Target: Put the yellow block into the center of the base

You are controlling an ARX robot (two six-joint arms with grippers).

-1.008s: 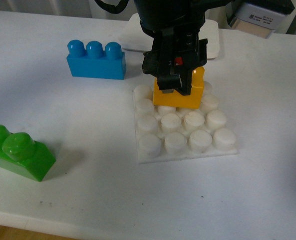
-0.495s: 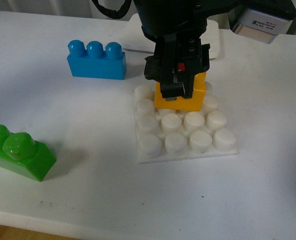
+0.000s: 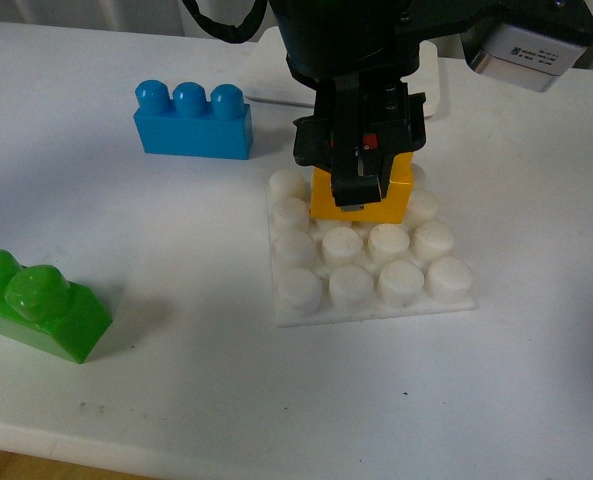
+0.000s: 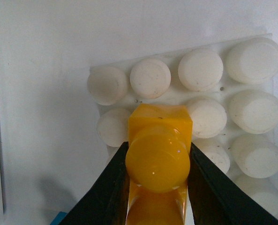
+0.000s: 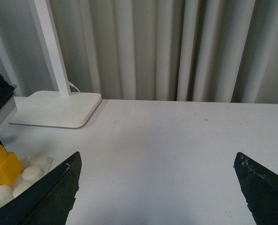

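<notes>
Bricks came first on the left: a glossy green two-stud plastic brick (image 3: 41,305) near us, then a blue three-stud plastic brick (image 3: 193,120) further back, both well apart from the work. Next, the left gripper (image 3: 359,185) was clenched on the glossy orange-yellow two-stud plastic block (image 3: 391,200), one finger before it and one behind, so its long axis ran left to right along the stud rows. The block stood directly under this gripper, on the middle studs of the flat square white studded plastic plate (image 3: 366,312), slightly toward the far side. We judged a straight downward press was needed. The right gripper (image 5: 157,192) hung wide open.
</notes>
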